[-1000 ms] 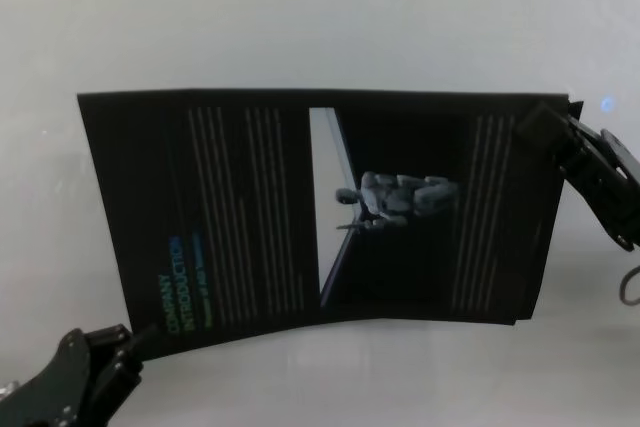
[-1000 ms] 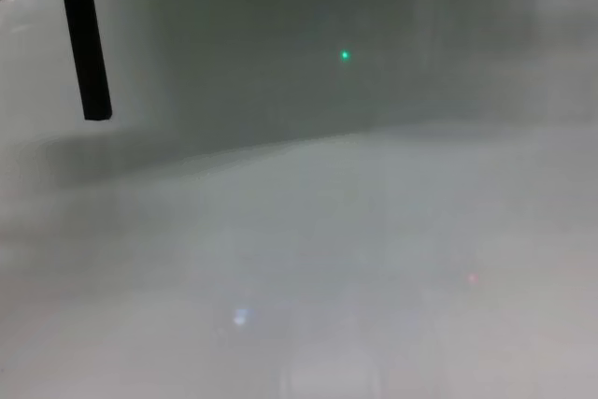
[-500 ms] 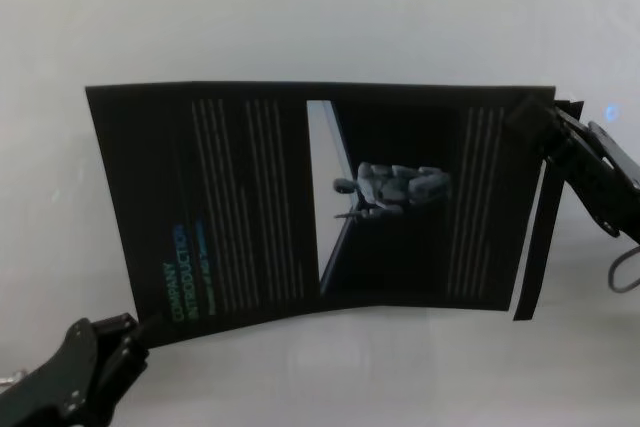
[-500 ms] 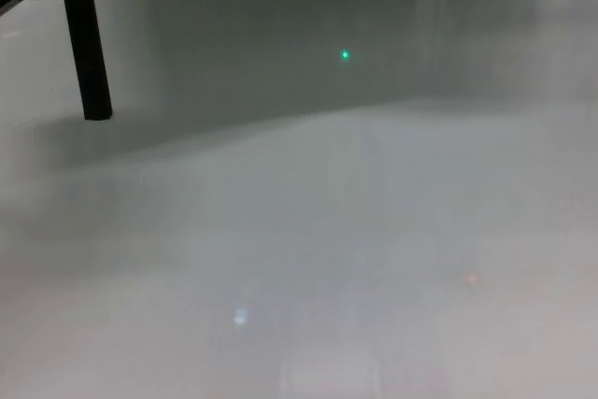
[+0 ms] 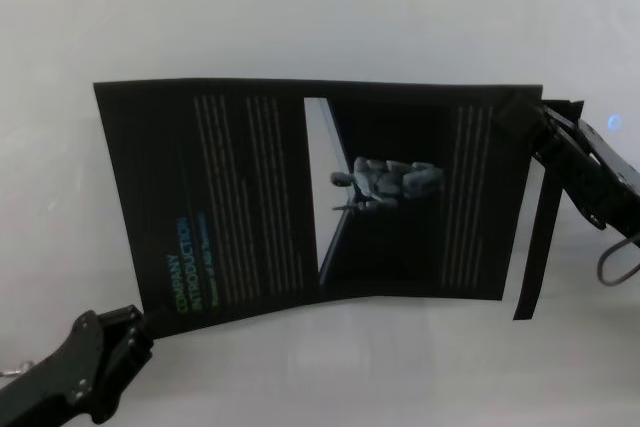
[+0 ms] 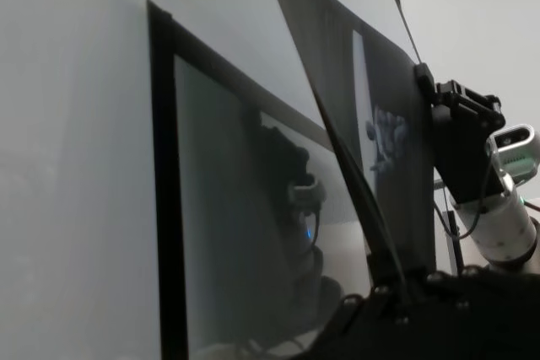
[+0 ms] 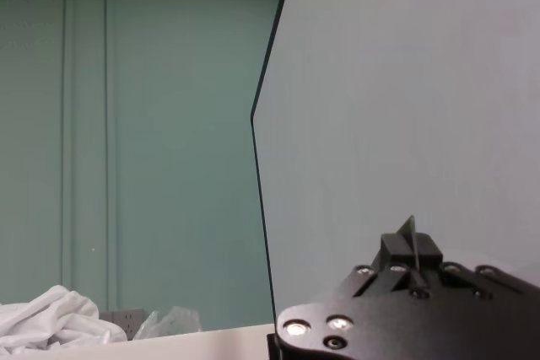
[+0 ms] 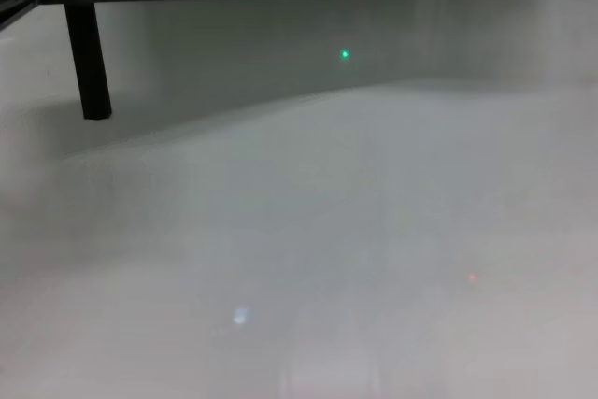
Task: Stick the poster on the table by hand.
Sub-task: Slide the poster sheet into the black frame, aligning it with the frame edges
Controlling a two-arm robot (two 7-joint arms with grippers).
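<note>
Black poster (image 5: pixel 300 197) – corners claw-held, table (image 5: pixel 300 27) bare around

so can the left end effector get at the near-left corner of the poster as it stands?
Probably yes. The left end effector sits right at the poster's near-left corner, nothing between them; it may already be pinching that corner. The right end effector is at the far-right corner, out of the way.
</note>
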